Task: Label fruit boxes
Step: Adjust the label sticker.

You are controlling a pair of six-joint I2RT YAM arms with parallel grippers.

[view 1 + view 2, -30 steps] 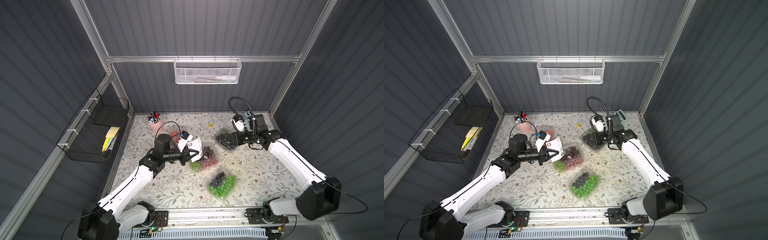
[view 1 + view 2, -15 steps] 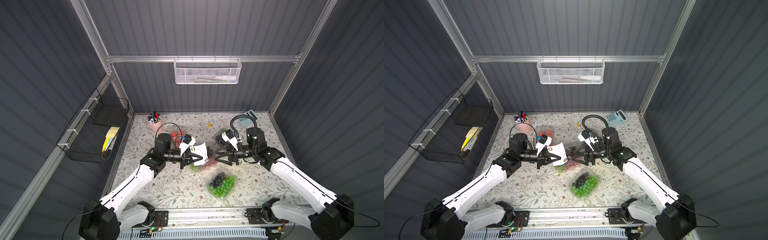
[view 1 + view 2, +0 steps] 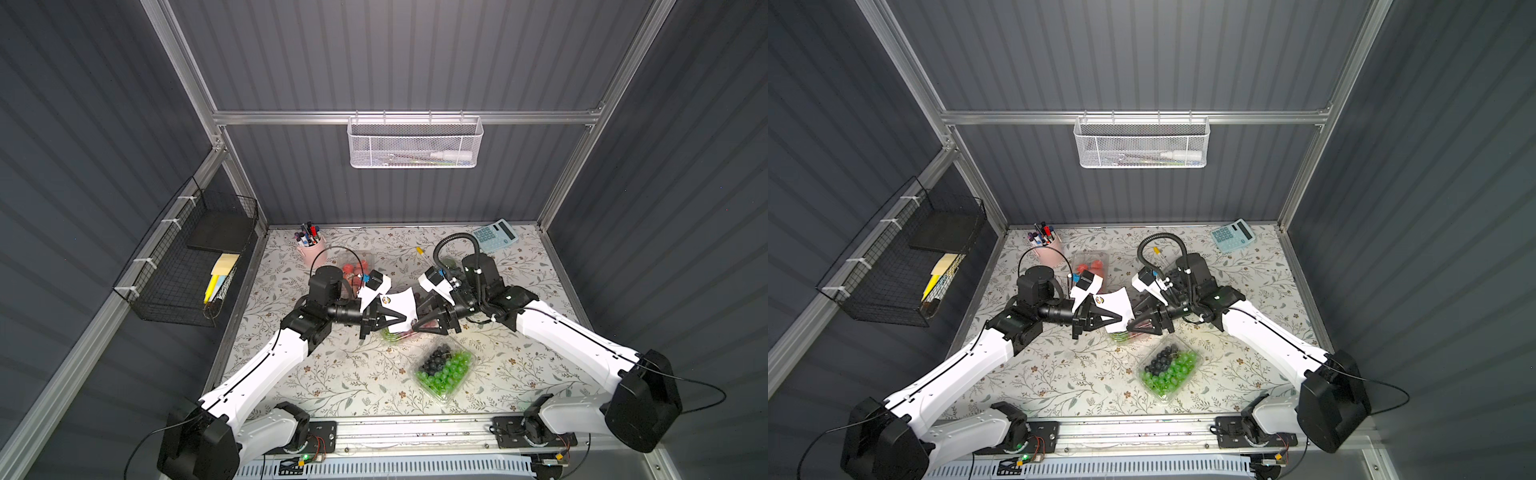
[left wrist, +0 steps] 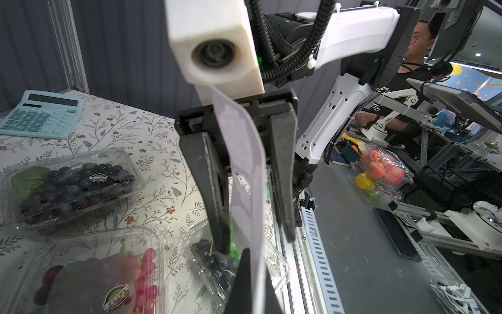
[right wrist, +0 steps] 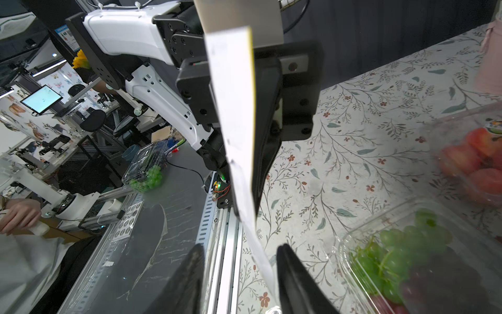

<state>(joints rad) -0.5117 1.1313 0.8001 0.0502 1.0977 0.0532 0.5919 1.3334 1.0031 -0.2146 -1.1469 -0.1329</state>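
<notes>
We see both arms meeting over the middle of the table (image 3: pixel 332 374). The left gripper (image 3: pixel 403 319) is clamped tight on a white sticker sheet (image 3: pixel 397 301), which it holds up on edge. The right gripper (image 3: pixel 417 320) faces it, tip to tip. Its fingers (image 4: pixel 282 168) stand partly apart on either side of the sheet's free edge, and in the right wrist view a gap shows between the sheet and one finger.

The box of red and green grapes (image 3: pixel 395 334) lies right under the two grippers, mostly hidden in both top views. In the left wrist view it carries a round label. The box of round red fruits sits at 11 o'clock from the grippers, beside the pen cup (image 3: pixel 311 249). The box of green grapes and dark berries (image 3: pixel 444 370) lies at 5 o'clock, near the front edge.

The blueberry box (image 4: pixel 70 185), also labelled, lies toward 1 o'clock, between the grape box and the calculator (image 3: pixel 494 235) in the back corner.
</notes>
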